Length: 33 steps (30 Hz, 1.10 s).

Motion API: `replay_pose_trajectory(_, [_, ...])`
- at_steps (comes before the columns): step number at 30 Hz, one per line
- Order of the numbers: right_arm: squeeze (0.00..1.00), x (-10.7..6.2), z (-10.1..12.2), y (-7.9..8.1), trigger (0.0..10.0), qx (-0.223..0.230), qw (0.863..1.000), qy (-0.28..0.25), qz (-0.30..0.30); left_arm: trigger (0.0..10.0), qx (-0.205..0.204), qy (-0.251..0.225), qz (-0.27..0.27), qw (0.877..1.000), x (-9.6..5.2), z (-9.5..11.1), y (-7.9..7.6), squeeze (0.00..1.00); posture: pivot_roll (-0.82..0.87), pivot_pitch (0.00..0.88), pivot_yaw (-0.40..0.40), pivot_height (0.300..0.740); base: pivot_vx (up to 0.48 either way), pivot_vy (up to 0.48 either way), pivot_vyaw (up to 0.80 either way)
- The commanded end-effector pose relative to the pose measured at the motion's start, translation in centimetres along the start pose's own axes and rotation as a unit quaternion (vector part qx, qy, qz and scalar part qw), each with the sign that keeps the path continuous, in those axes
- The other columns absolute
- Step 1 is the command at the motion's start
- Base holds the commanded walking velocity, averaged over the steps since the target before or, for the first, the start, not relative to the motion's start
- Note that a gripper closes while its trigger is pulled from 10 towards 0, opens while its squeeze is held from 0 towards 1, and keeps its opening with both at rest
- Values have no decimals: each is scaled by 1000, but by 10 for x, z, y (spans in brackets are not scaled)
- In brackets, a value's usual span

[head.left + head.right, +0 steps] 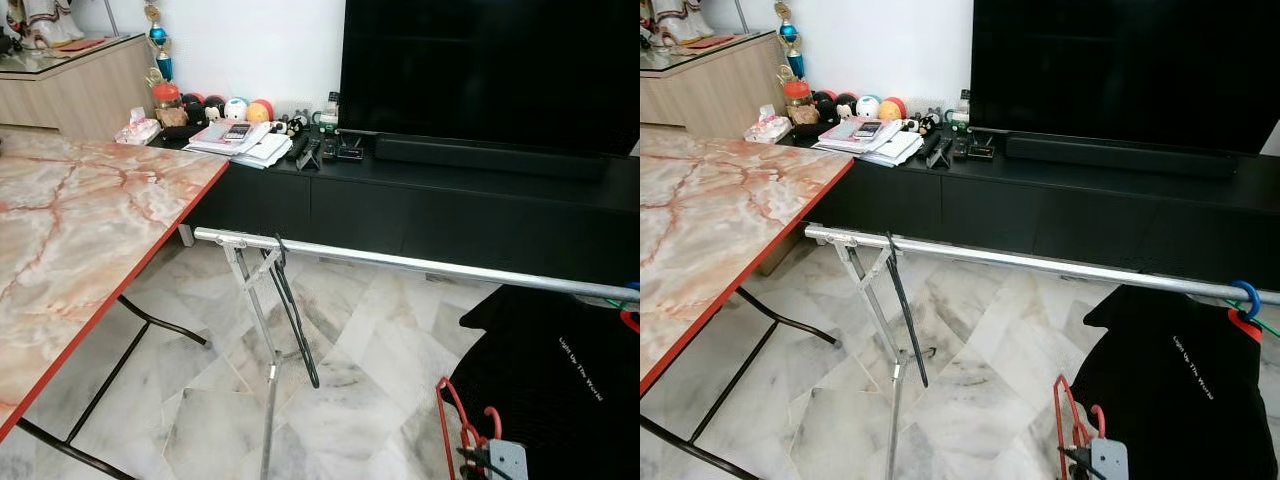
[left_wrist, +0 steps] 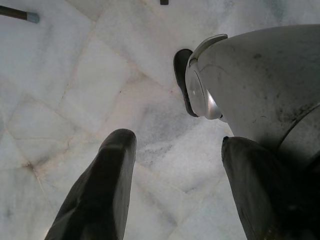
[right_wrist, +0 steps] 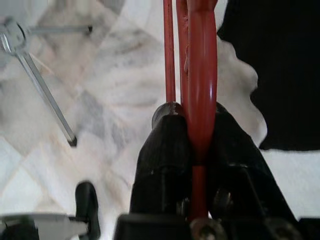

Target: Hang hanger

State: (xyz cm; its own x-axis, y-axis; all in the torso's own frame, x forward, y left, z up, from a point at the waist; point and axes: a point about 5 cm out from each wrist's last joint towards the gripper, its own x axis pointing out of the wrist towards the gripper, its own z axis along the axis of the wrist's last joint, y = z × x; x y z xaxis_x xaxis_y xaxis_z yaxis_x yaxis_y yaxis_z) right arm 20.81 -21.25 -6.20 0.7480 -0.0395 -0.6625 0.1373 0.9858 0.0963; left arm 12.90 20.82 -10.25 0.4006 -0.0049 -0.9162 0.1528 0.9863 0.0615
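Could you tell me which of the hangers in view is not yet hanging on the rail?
The red hanger, clamped in the right gripper low over the floor. The black hanger and the blue-hooked one hang on the rail.

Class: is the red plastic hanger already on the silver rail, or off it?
Off: red plastic hanger sits clamped in the right gripper, below the silver rail.

One red hanger [image 1: 455,425], one black hanger [image 1: 295,315], one rail [image 1: 420,264], perhaps four toy balls [image 1: 247,110].
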Motion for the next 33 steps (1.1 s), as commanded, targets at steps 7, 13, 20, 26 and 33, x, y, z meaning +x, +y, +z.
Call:
replay_pose_trajectory(7, [0, 3, 13, 2, 10000, 1, 1000, -26, 2, 10000, 2, -9, -4, 1000, 1, 5, -5, 0, 141, 43, -36, 740, 0, 0, 0])
replay_pose_trajectory(13, [0, 7, 33, -1, 10000, -1, 998, -62, -23, 10000, 3, -8, -3, 1000, 1, 4, -4, 0, 133, 39, -33, 740, 170, 0, 0])
replay_pose_trajectory(20, [0, 9, 39, 3, 10000, 0, 997, -72, -20, 10000, 4, -9, -2, 1000, 1, 4, -2, 0, 135, 30, -34, 740, 284, 0, 0])
replay_pose_trajectory(26, [0, 9, 39, 6, 10000, -2, 997, -71, -16, 10000, 6, -9, -2, 1000, 1, 5, -1, 0, 136, 25, -33, 740, 309, 0, 0])
replay_pose_trajectory(33, [0, 9, 37, 5, 10000, 12, 997, -70, -23, 10000, 13, -9, -3, 1000, 1, 6, -2, 0, 137, 25, -34, 740, 133, 0, 0])
